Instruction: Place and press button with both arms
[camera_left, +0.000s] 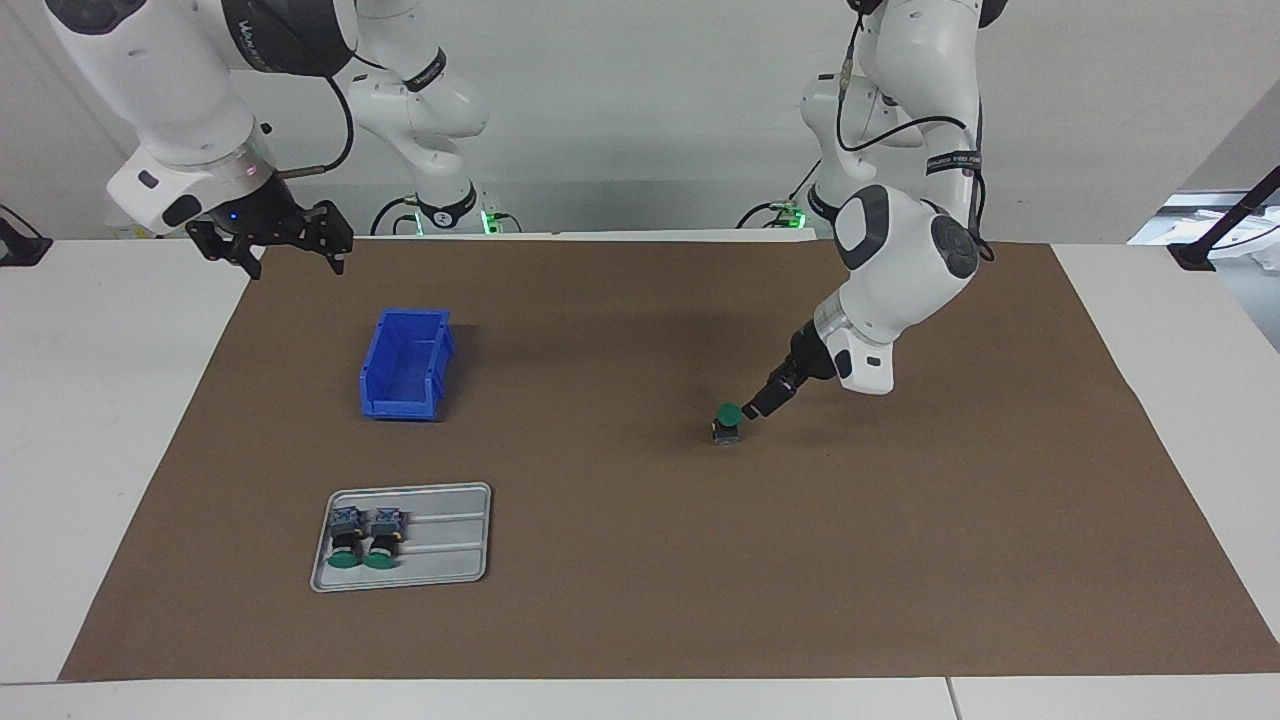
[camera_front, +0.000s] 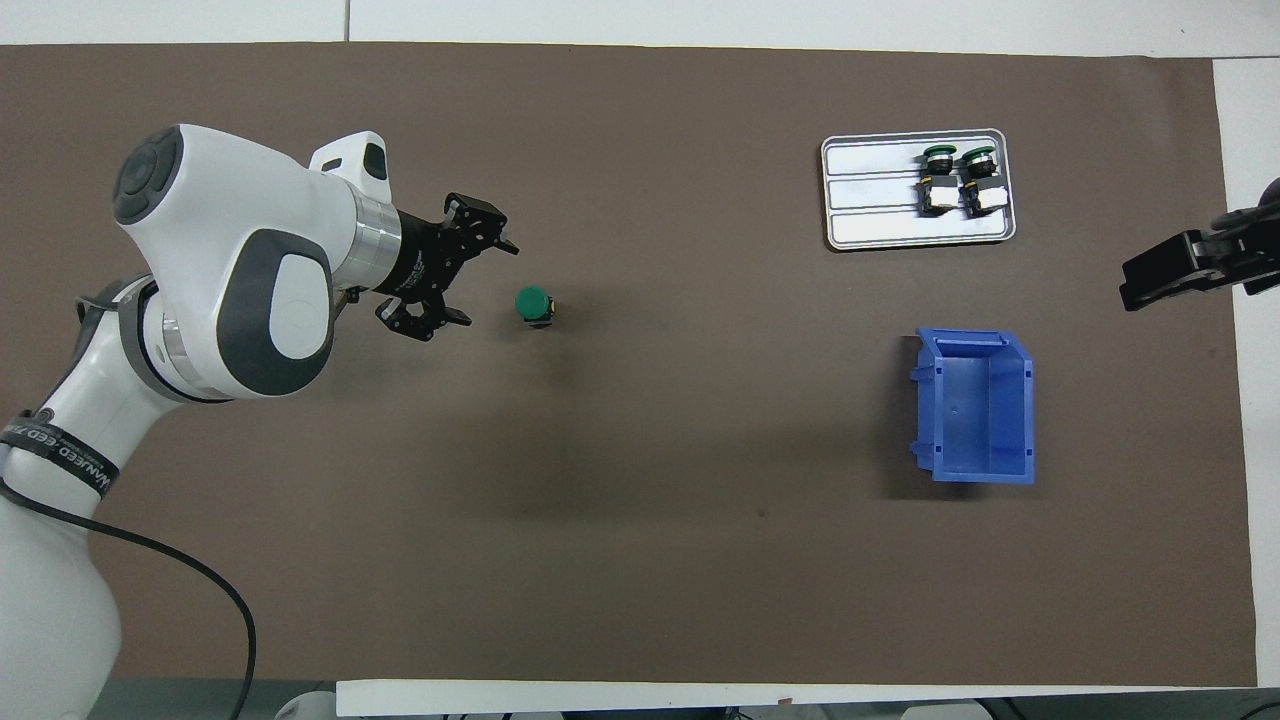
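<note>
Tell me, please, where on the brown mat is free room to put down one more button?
Free: the wide mat between the standing button and the blue bin, and most of the grey tray beside its two buttons. Crowded: around the standing button, where the open left tool hangs low.

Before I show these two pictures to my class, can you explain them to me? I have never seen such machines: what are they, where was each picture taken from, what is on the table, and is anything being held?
These are two white robot arms at a table, each ending in a black two-finger hand. One picture looks across the table at the robots; the other looks down from above their end.

On the brown mat a green-capped button stands upright. A grey tray holds two more buttons lying on their sides. A blue bin sits nearer to the robots than the tray.

Nothing is held. The left hand is open beside the standing button. The right hand waits, open, in the air over the mat's edge.
</note>
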